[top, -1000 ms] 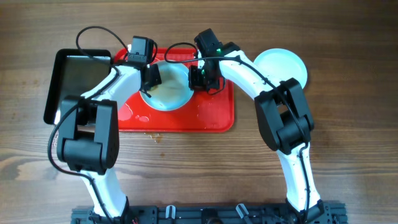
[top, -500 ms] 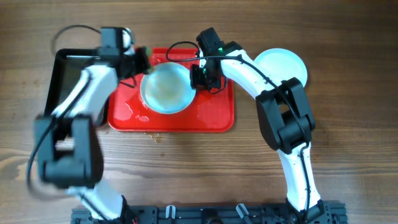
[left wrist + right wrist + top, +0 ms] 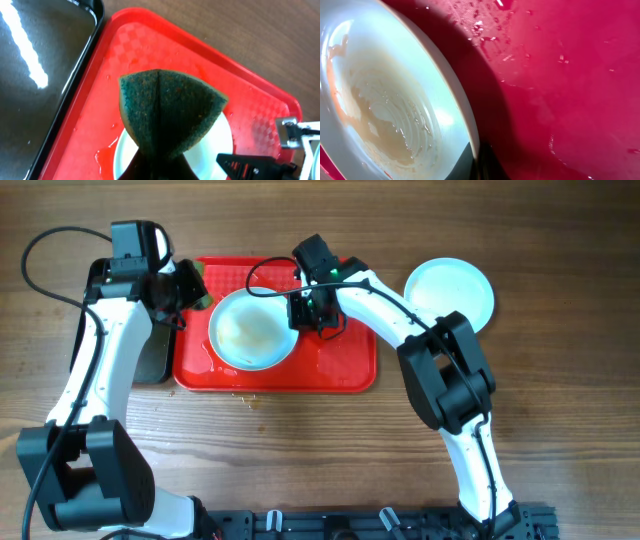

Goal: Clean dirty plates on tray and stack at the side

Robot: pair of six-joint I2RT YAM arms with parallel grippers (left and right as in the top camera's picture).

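Observation:
A white plate (image 3: 250, 330) smeared with wet brownish sauce sits on the red tray (image 3: 340, 370). My right gripper (image 3: 300, 308) is shut on its right rim; the right wrist view shows the rim (image 3: 470, 135) pinched between the jaws and the plate tilted. My left gripper (image 3: 190, 288) is shut on a folded green sponge (image 3: 167, 112) and holds it over the tray's left end, beside the plate (image 3: 220, 145). A clean plate (image 3: 450, 290) lies on the table right of the tray.
A black pan (image 3: 125, 320) lies left of the tray and shows in the left wrist view (image 3: 40, 75). Water drops and a reddish puddle (image 3: 102, 155) wet the tray. Small spill spots (image 3: 250, 398) lie on the table by the tray's front edge.
My left arm swung left off the plate with the sponge, toward the black pan. The plate shifted left on the tray with my right gripper still on its rim.

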